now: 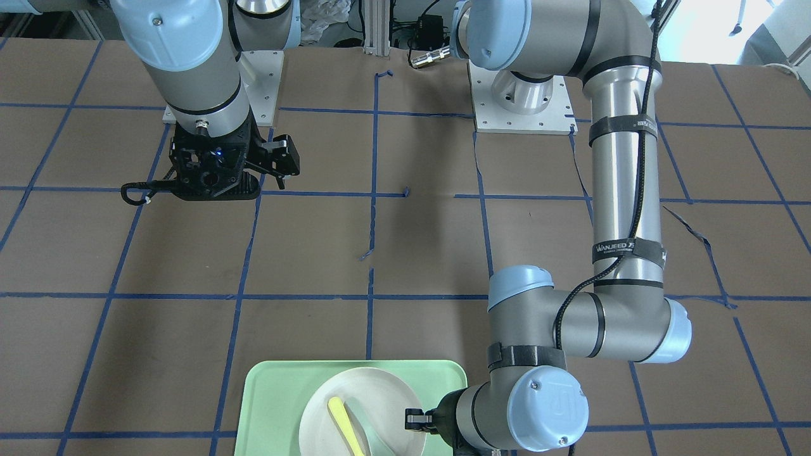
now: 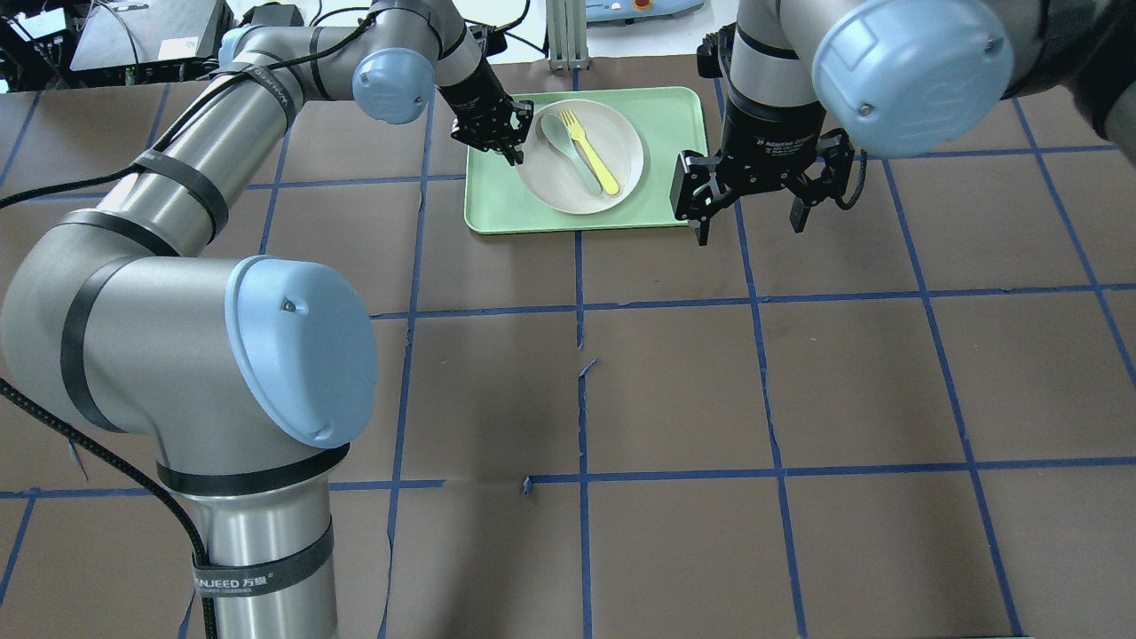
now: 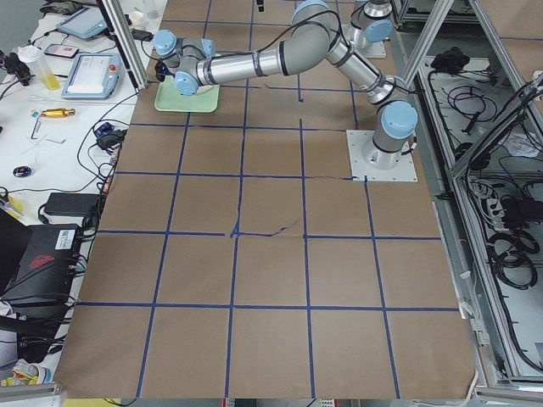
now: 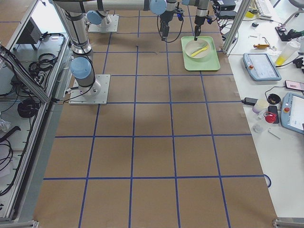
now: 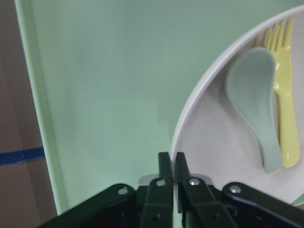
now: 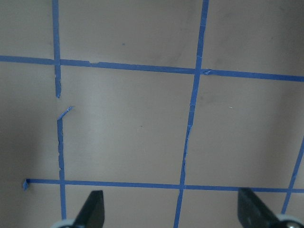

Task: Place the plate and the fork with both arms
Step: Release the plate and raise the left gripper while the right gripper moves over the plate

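The off-white round plate (image 2: 623, 173) lies in the light green tray (image 2: 674, 133) at the table's far side. The pale-yellow fork (image 2: 595, 155) lies on the plate beside a grey-green spoon (image 2: 568, 146). My left gripper (image 2: 506, 142) is at the plate's left rim. In the left wrist view its jaws (image 5: 171, 161) are shut on the rim of the plate (image 5: 223, 137), with the fork (image 5: 287, 109) and spoon (image 5: 256, 95) just beyond. My right gripper (image 2: 750, 226) is open and empty, hovering over the table just right of the tray.
The tray (image 1: 279, 392) sits at the table's edge on the operators' side. The brown table carries a blue tape grid (image 6: 190, 123). Both arm bases (image 1: 523, 101) are bolted on white plates at the robot's side.
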